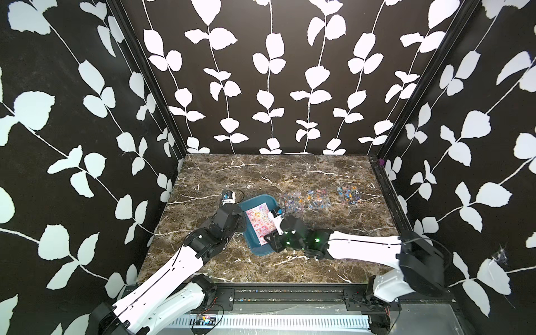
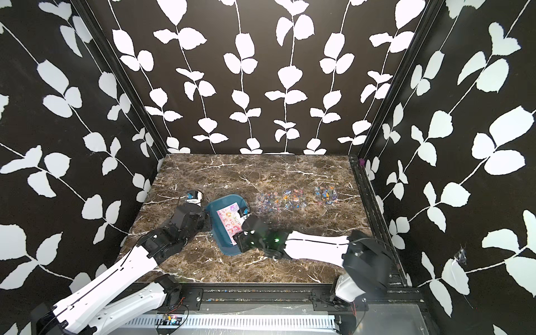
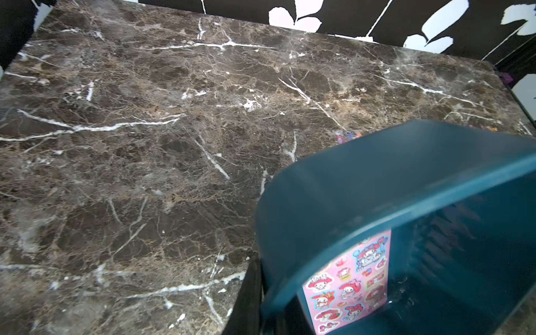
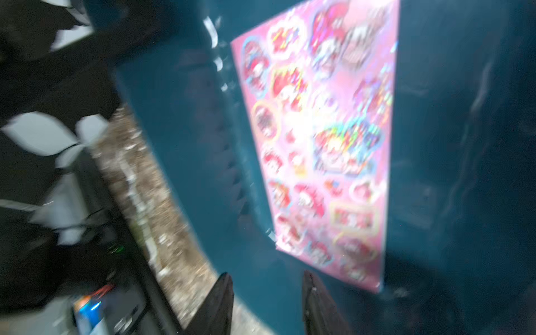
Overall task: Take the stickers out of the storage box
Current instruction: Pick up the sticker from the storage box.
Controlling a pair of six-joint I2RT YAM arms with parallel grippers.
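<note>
Gripping the left wall of the storage box (image 1: 257, 251), the left claw (image 1: 242, 224) is clamped on the teal rim. The left wrist view shows one black finger (image 3: 249, 290) pressed against the outside of that wall. The box sits on the marble desk (image 1: 261, 174), a little left of centre. One pink sticker sheet (image 1: 259, 222) lies flat on the box floor, its long side running near to far. The right claw (image 4: 266, 277) hovers over the box floor at the near end of that sheet, its fingers apart with nothing between them; the right wrist view is blurred. Three see-through sheets lie in a row on the desk to the right of the box: the leftmost clear sheet (image 1: 293, 200) just beside its far right corner, then the middle clear sheet (image 1: 319, 198) and the rightmost clear sheet (image 1: 349, 194).
</note>
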